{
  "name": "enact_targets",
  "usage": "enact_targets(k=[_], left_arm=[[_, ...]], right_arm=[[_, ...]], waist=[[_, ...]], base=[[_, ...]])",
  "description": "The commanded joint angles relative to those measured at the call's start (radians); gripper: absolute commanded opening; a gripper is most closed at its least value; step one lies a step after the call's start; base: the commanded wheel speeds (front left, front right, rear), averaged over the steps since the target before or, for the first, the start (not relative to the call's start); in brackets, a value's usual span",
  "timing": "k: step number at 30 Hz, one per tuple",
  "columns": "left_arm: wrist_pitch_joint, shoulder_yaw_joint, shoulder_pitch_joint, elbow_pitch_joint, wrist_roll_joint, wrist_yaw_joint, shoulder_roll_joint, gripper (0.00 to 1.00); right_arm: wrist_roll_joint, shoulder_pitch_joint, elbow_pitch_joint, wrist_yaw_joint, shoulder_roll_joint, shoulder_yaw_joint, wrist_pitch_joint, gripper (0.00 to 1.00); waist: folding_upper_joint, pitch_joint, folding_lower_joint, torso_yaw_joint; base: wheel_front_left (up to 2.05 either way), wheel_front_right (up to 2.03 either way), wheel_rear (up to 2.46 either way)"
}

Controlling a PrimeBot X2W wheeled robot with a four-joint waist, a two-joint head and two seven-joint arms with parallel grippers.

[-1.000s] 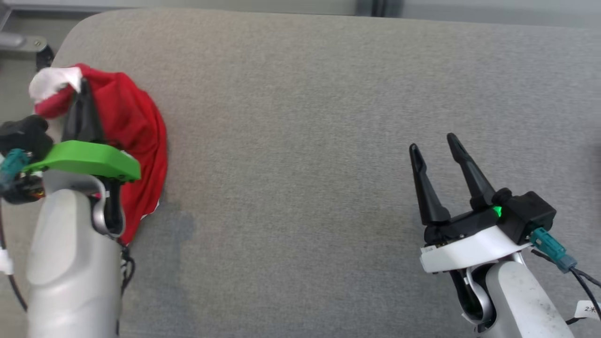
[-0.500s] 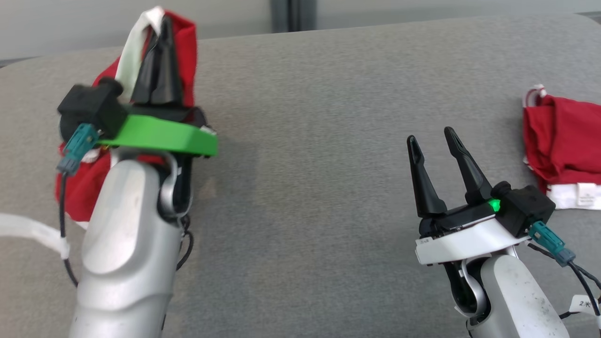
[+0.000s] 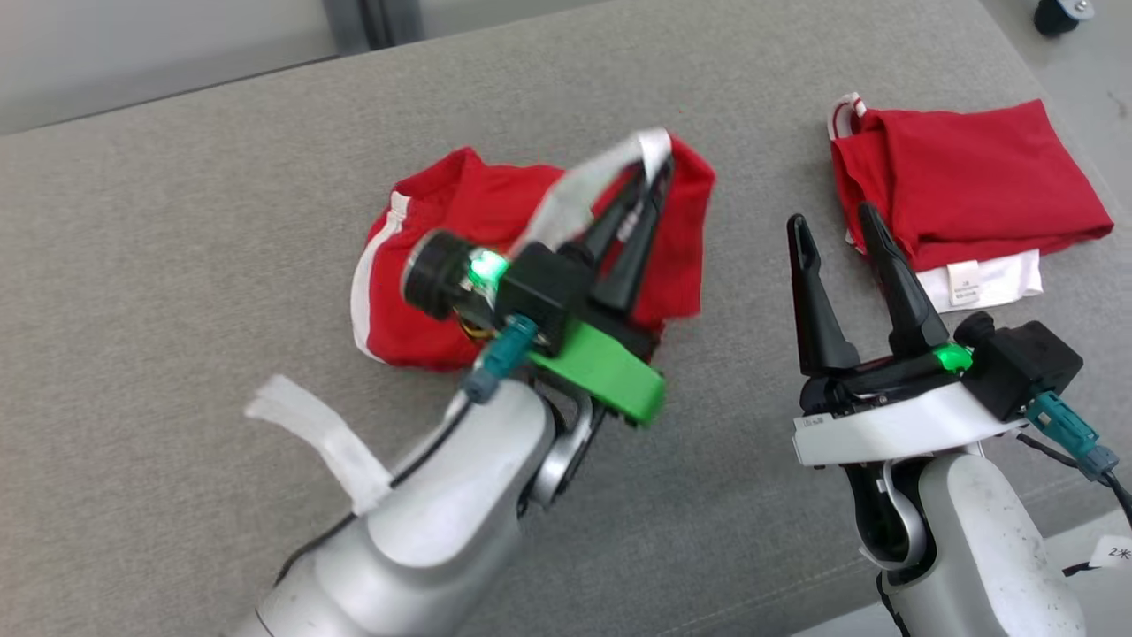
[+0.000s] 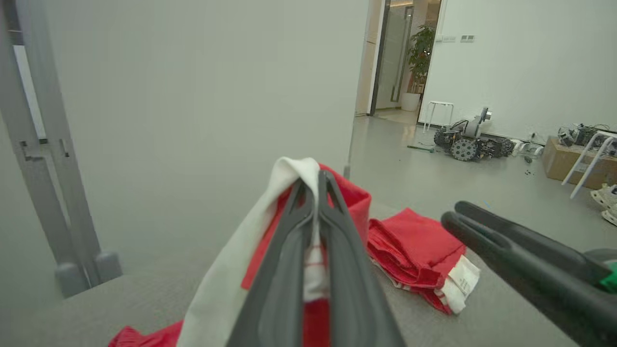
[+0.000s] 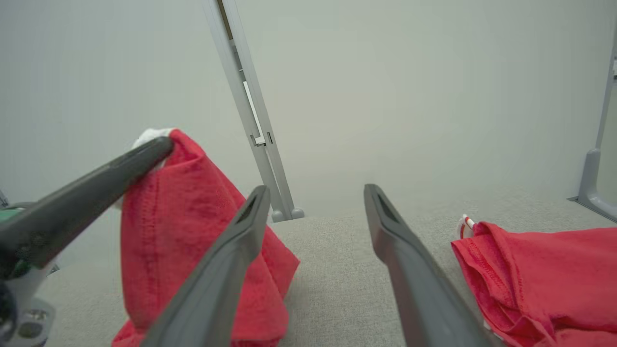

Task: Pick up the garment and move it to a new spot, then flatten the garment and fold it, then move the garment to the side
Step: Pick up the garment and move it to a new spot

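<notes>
A red garment (image 3: 442, 257) with white trim hangs bunched from my left gripper (image 3: 654, 172), which is shut on its white-edged top; the lower folds trail on the grey padded surface (image 3: 177, 221). The left wrist view has the cloth (image 4: 352, 202) pinched between the shut fingers of that gripper (image 4: 313, 178). My right gripper (image 3: 831, 221) stands open and empty just right of the lifted cloth. From the right wrist, the garment (image 5: 193, 217) hangs at the left, beside the open right gripper (image 5: 315, 190).
A second red garment (image 3: 964, 186), folded with a white label showing, lies at the far right near the surface's edge. A grey frame post (image 5: 250, 111) stands behind the surface. A white tape tag (image 3: 318, 438) sticks out from my left arm.
The head camera has swung to the right. My left gripper has carried the garment from the surface's left end toward the middle, still shut on it. The right gripper stays open.
</notes>
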Motion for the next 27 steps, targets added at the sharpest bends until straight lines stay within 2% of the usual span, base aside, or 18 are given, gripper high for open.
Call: enact_targets(k=[1,6,7,8,9,13,17,24,27], left_arm=[[0.0,-0.028,0.015,0.023,0.007,0.008,0.006,0.0],[0.0,-0.146,0.05,0.107,0.001,0.005,0.006,0.0],[0.0,-0.177,0.062,0.134,-0.008,-0.001,0.007,0.03],[0.0,-0.205,0.072,0.161,-0.018,-0.007,0.007,0.61],[0.0,-0.225,0.075,0.179,-0.03,-0.013,0.006,1.0],[0.0,-0.274,0.068,0.202,-0.063,-0.024,0.006,1.0],[0.0,-0.228,0.059,0.165,-0.077,0.004,0.006,1.0],[0.0,-0.02,0.1,0.053,0.004,0.045,0.014,1.0],[0.0,0.105,0.154,-0.013,0.045,0.041,0.039,1.0]], right_arm=[[0.009,-0.01,-0.004,0.0,0.0,-0.001,-0.003,1.0],[0.014,-0.012,-0.003,0.0,0.0,-0.008,-0.003,1.0],[0.014,-0.011,-0.002,0.0,0.0,-0.01,-0.003,1.0],[0.014,-0.011,0.0,0.0,0.0,-0.012,-0.003,1.0],[0.013,-0.009,0.001,0.0,0.0,-0.015,-0.003,1.0],[0.007,-0.003,0.005,0.0,0.0,-0.021,-0.003,1.0],[-0.003,0.007,0.008,0.0,0.0,-0.025,-0.003,1.0],[-0.036,0.03,0.026,0.0,0.0,-0.026,-0.003,1.0],[-0.058,0.051,0.038,0.0,0.0,-0.025,-0.003,1.0]], waist=[[-0.0001,0.028,0.0,-0.03],[-0.0001,0.036,0.0,-0.044],[-0.0001,0.035,0.0,-0.045],[-0.0001,0.033,0.0,-0.044],[-0.0001,0.03,0.0,-0.042],[-0.0001,0.012,0.0,-0.024],[-0.0001,-0.01,0.0,0.008],[-0.0001,-0.057,0.0,0.076],[-0.0001,-0.077,0.0,0.109]], base=[[0.0,0.0,0.0],[0.0,0.0,0.0],[0.0,0.0,0.0],[0.0,0.0,0.0],[0.0,0.0,0.0],[0.0,0.0,0.0],[0.0,0.0,0.0],[0.0,0.0,0.0],[0.0,0.0,0.0]])
